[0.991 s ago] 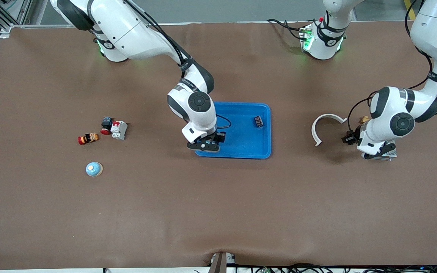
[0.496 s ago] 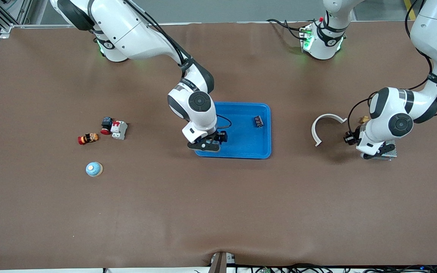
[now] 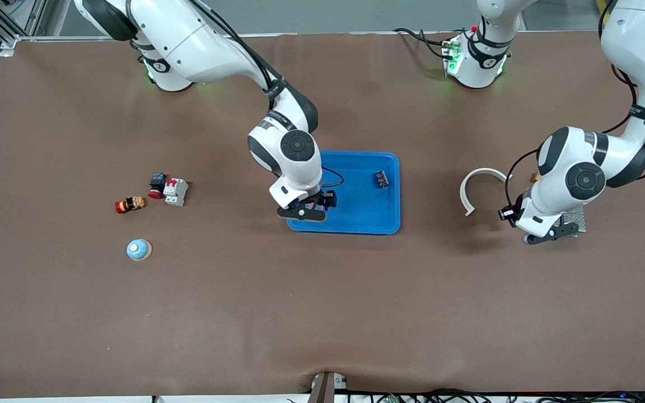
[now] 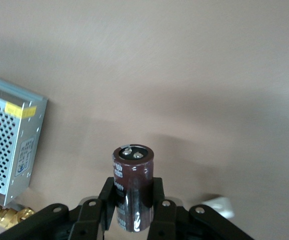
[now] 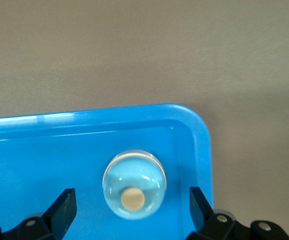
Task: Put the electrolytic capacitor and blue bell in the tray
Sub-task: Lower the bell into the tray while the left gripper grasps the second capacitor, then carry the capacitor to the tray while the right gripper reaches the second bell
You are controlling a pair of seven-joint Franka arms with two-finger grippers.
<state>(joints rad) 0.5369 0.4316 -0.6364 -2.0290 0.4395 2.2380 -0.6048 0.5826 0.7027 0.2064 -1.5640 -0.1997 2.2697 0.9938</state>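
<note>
The tray point(image 3: 361, 215) sits mid-table, and a blue bell point(image 5: 134, 185) lies in its corner under the spread right gripper point(image 5: 132, 207). The left gripper point(image 4: 133, 212) pinches the capacitor point(image 4: 132, 187) above the table point(image 4: 184, 75), near a perforated metal box point(image 4: 9, 137).

Left gripper point(image 4: 133, 212): at 6 o'clock in your left wrist view, its black fingers point(image 4: 93, 212) clamped on either side of the electrolytic capacitor.
Electrolytic capacitor point(image 4: 133, 192): dark brown cylinder, silver terminals on its end.
Perforated metal box point(image 4: 10, 139): at 9 o'clock, yellow label.
Brass fitting point(image 4: 5, 217): at 8 o'clock.
Table point(image 4: 194, 75): plain brown surface.
</note>
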